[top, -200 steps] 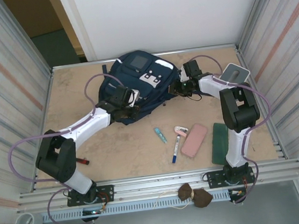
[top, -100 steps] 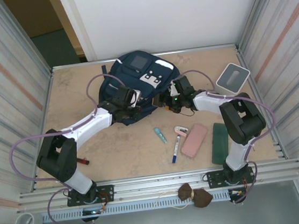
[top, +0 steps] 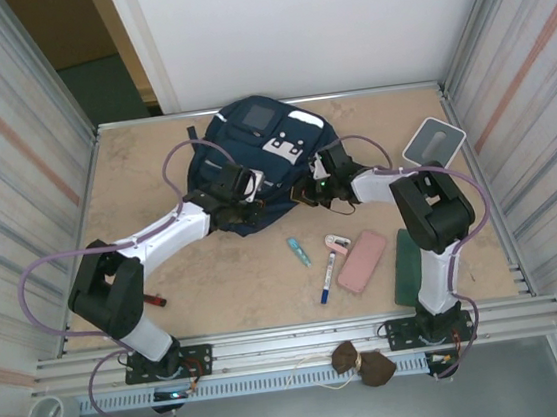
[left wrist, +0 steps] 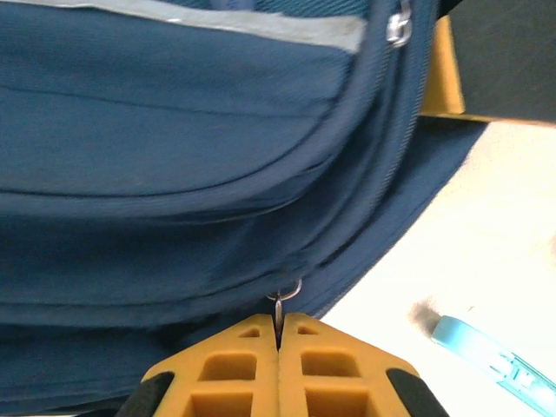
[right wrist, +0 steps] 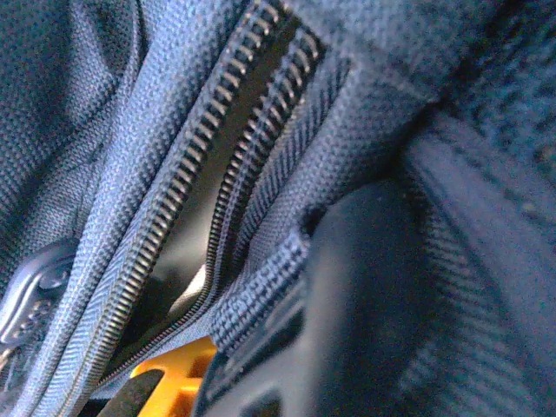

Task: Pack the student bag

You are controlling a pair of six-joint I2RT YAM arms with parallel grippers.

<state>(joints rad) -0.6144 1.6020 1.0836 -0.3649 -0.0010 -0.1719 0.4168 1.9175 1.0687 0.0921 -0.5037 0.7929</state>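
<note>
**Op:** Right gripper (top: 318,186) has shifted slightly left in the last second, away from the grey stand (top: 433,140), along the right edge of the backpack (top: 252,151). Left arm hasn't budged.

**Eng:** Table, near to far?

**Op:** Nearest me is a brown lump (top: 364,362) on the front rail, with a grey cup (top: 51,416) off the left corner. On the table there's a small red bit (top: 155,301) beside the left arm. Right of centre, a marker (top: 325,282), a pink case (top: 362,260) and a dark flat notebook (top: 409,267) lie in a row. A blue tube (top: 299,251) and a small white item (top: 338,241) sit just behind them.

**Eng:** Grips?

**Op:** Left gripper (left wrist: 279,323) has its fingers clamped tight on the metal zip pull (left wrist: 282,295) at the bag's near edge. Right one is clenched, nose pressed into fabric beside two rows of zipper teeth (right wrist: 234,174) with a dark gap between them. I can't tell whether it's pinching anything.

**Eng:** Bag position?

**Op:** Far centre of the table, lying flat near the back wall, with both grippers on its near side. The stand is far right, apart from it.
</note>
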